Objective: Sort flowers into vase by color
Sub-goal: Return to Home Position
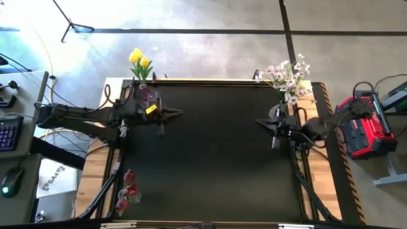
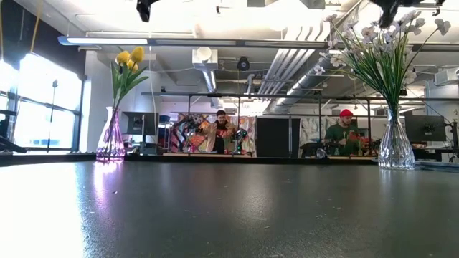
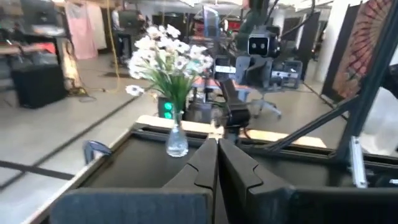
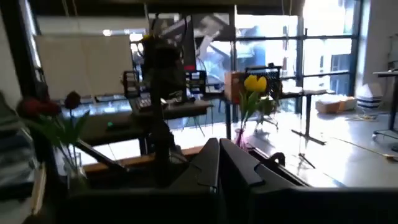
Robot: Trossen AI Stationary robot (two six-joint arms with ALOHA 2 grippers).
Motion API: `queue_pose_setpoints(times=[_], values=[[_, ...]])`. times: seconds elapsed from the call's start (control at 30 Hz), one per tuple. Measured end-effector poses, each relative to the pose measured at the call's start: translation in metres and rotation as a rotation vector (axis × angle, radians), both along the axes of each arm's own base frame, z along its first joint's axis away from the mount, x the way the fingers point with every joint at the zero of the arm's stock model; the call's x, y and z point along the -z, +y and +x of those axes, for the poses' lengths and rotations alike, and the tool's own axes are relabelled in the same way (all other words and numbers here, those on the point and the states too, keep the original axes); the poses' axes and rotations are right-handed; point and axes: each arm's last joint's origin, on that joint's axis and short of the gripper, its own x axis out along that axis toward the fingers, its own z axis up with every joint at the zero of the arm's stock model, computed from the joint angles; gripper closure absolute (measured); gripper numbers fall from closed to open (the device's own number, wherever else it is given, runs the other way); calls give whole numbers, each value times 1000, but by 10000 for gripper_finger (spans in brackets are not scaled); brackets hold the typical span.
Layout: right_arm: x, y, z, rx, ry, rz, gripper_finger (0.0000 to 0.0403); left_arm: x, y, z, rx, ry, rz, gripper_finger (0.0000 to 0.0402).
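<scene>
Yellow tulips (image 1: 138, 61) stand in a purple-tinted glass vase (image 2: 110, 136) at the table's far left corner. A spray of pale pink-white blossoms (image 1: 287, 77) stands in a clear vase (image 2: 395, 142) at the far right corner. Dark red tulips (image 1: 127, 191) stand in a clear vase at the near left edge, also visible as red tulips (image 4: 43, 109) in the right wrist view. My left gripper (image 1: 180, 114) hovers shut near the left side, pointing right. My right gripper (image 1: 258, 121) hovers shut near the right side, pointing left. Neither holds anything.
The dark tabletop (image 1: 216, 159) lies between the two arms, framed by a wooden border. A red tool case (image 1: 362, 127) sits beyond the right edge and a desk with keyboard (image 1: 9, 133) beyond the left. People sit in the room behind the table (image 2: 219, 132).
</scene>
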Motion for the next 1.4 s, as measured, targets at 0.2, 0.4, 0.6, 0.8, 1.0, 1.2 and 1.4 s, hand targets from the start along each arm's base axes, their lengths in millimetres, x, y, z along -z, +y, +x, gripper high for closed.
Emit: queue_pose_setpoints(times=[0.2, 0.4, 0.6, 0.8, 1.0, 1.2, 1.4], values=[[39, -8, -5, -178, -121, 42, 403, 37, 3, -10, 68, -75, -17, 401], [52, -16, -6, -91, -174, -11, 403, 67, 4, -7, 69, 22, -20, 401], [50, -29, -12, -82, -191, 5, 403, 68, 19, -12, -5, 54, -21, 401], [55, -41, -24, -85, -151, 53, 403, 58, 34, -30, 69, 28, -9, 401], [71, -45, -27, -107, 6, 121, 403, 63, 31, -39, 118, 87, 87, 401], [67, -52, -31, -53, -38, 98, 403, 96, 28, -50, 91, 23, 92, 401], [65, -55, -34, -76, -59, 83, 403, 104, 27, -66, 8, -56, 98, 401]])
